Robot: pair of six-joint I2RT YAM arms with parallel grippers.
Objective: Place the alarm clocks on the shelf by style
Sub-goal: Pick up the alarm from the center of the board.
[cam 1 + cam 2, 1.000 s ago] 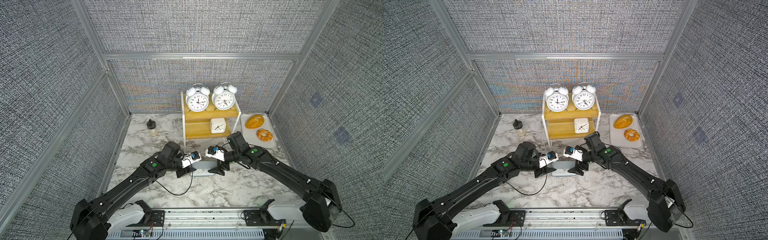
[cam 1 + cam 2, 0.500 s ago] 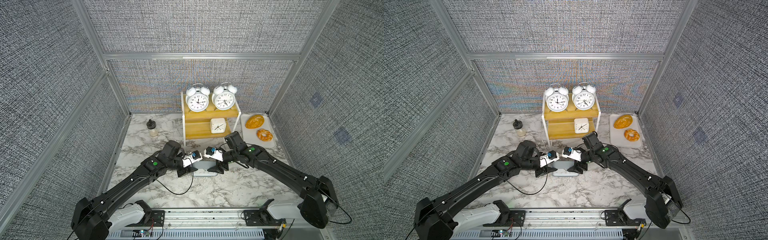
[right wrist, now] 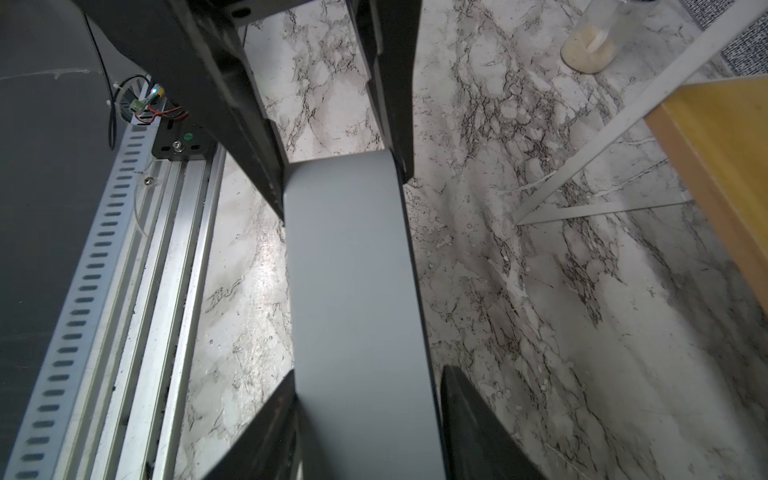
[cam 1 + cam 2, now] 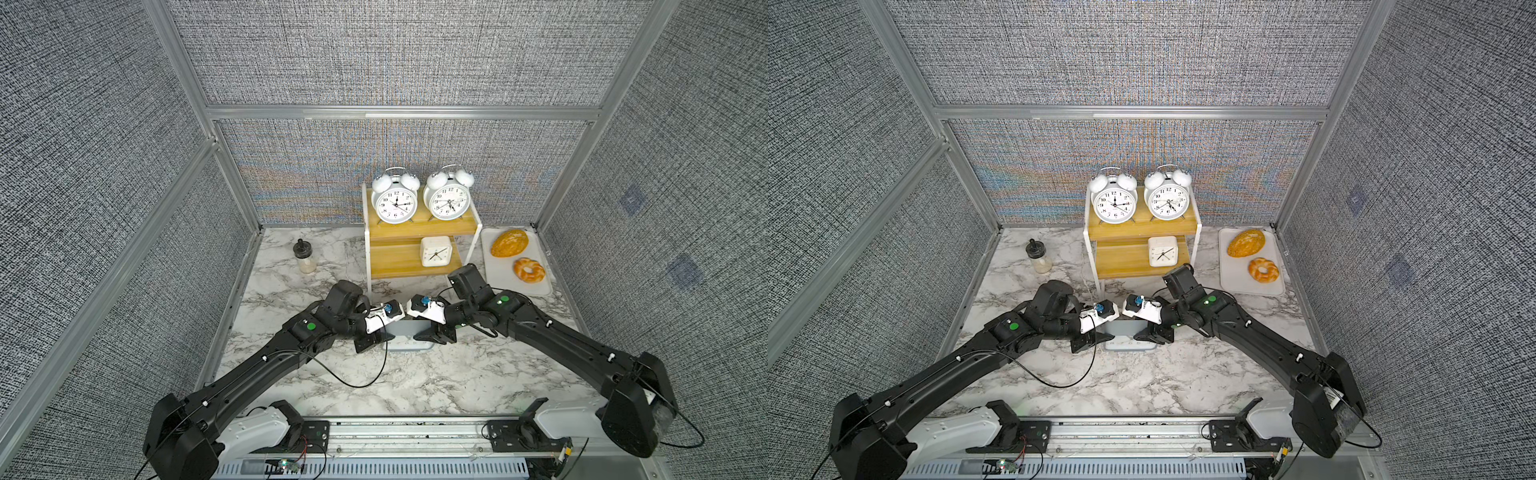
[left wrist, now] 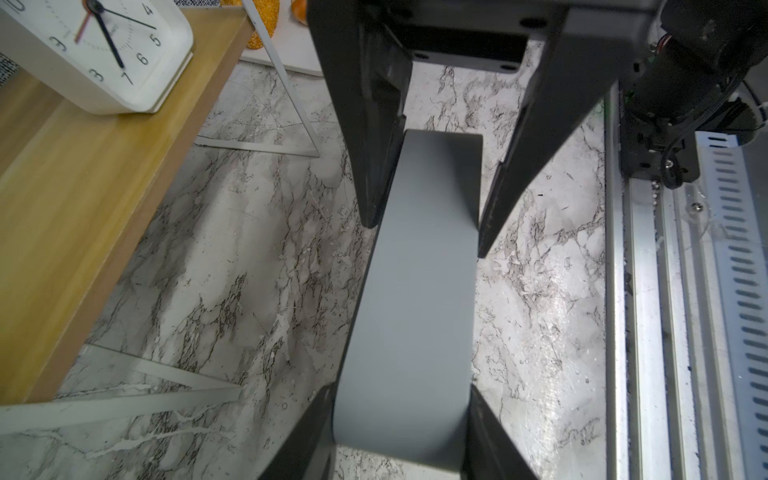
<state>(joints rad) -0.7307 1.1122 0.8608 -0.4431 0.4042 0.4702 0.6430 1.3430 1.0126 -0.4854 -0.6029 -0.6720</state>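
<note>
my arms stretch low and inward; left claw [image 4: 386,328] clamps one end of the grey clock [image 4: 405,337], right claw is closing on the other.

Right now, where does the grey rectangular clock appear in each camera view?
In a top view: the grey clock sits low centre, in front of the shelf.
In a top view: the grey clock, same place.
Left wrist: mid-picture, held in the left gripper.
Right wrist: mid-picture, between the closing jaws of the right gripper.
Shared landmark: the shelf, its yellow wood in all four views.
</note>
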